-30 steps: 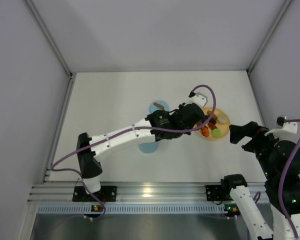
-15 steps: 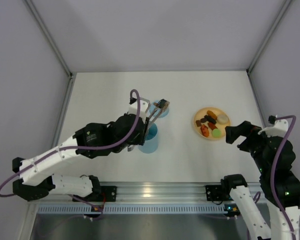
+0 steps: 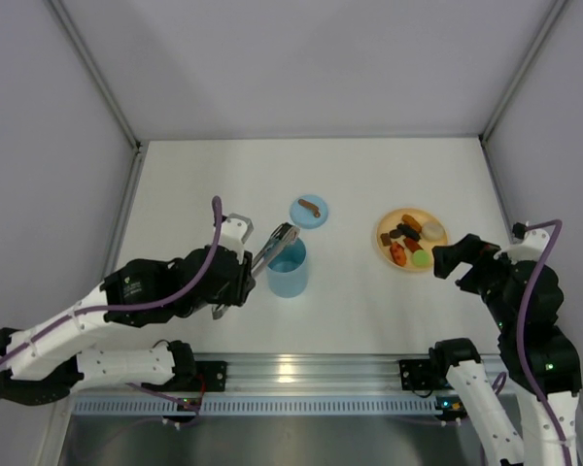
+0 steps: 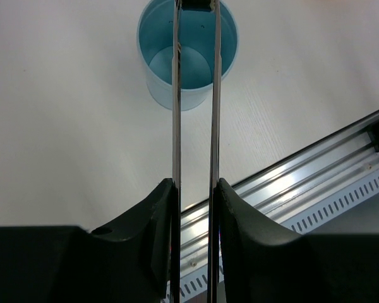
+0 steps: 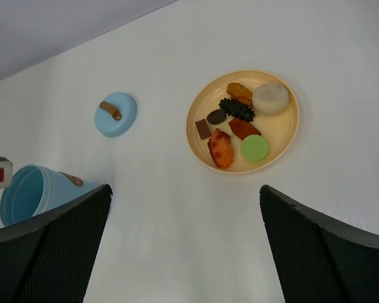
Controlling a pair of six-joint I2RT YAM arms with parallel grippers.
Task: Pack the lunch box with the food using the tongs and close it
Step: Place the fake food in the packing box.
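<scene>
Status: left fingers (image 4: 148, 230) were squeezed nearly closed across both arms of the tongs (image 4: 175, 126), gripping them well back from the tips (hinge end poking out past the fingers). The tips hung over the mouth of the lunch box tub (image 4: 192, 100), which stood upright on the bench (image 5: 177, 221) near the left arm. A small brown piece (image 5: 71, 179) looked pinched at the tips, above the rim. No food showed on the tub floor, though the tongs hid part of it. The right fingers (image 5: 50, 252) were spread fully wide, holding nothing, near the plate (image 5: 283, 129).

Handling, my guess: the tongs are thin and springy, so easing the squeeze drops the piece. Pieces look light and smooth, likely slippery, so pinch them across the narrow side. The tub looks light and tippy, so avoid the rim. Take the lid (image 5: 115, 114) by its brown handle.

Counts: 1 tub, 1 lid, 1 tongs, 1 plate, 8 pieces on the plate, plus 1 in the tongs.
</scene>
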